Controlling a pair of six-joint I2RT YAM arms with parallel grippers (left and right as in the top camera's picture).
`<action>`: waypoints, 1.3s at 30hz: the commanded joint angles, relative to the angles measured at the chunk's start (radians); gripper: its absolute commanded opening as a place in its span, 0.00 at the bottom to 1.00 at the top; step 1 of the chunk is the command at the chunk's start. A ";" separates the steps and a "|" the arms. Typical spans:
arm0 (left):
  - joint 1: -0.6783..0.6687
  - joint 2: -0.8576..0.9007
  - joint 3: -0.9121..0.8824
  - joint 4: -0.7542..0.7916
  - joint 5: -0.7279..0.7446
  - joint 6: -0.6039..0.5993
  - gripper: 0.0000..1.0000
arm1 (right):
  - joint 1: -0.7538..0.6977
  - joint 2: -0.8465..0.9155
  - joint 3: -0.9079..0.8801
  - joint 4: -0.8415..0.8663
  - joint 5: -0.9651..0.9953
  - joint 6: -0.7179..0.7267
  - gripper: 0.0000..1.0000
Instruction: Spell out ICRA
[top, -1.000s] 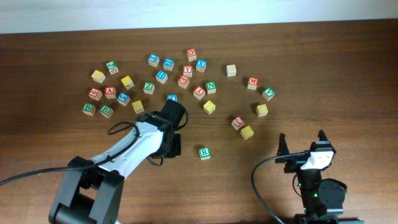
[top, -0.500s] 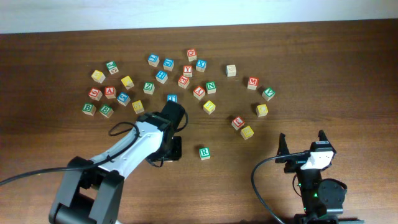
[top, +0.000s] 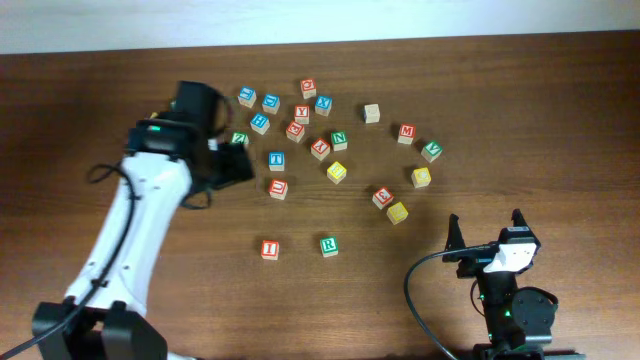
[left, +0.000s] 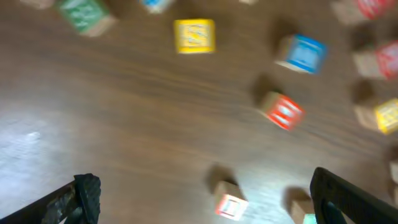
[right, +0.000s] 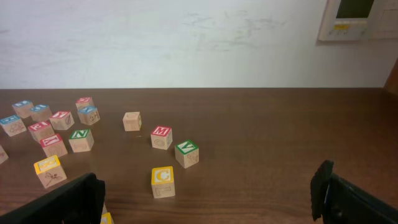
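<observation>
Left end effector (top: 235, 165) has swung up to the cluster, fingers apart, empty; I block (top: 269, 249) now sits near R block (top: 328, 245) on the tabletop (top: 520, 120), gap left for C

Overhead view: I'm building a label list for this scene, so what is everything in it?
Red I block: one, red letter, lower middle, left of the R.
Green R block: one, green letter, beside the I, not touching.
Other letter blocks: roughly nineteen visible; red, blue, green, yellow, one plain; scattered across the upper middle.
Table: one, dark brown wood.
Left gripper: one, black, open, above the left side of the scatter.
Right gripper: one, black, open, lower right.
</observation>
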 joint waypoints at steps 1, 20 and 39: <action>0.153 -0.011 0.005 -0.033 -0.007 0.002 0.99 | -0.006 -0.007 -0.005 -0.006 0.004 0.003 0.98; 0.228 0.004 -0.002 0.022 -0.006 -0.081 0.99 | -0.006 -0.007 -0.005 -0.006 0.004 0.003 0.98; 0.274 0.106 -0.002 0.177 -0.079 -0.119 0.99 | -0.006 -0.007 -0.005 -0.006 0.004 0.003 0.98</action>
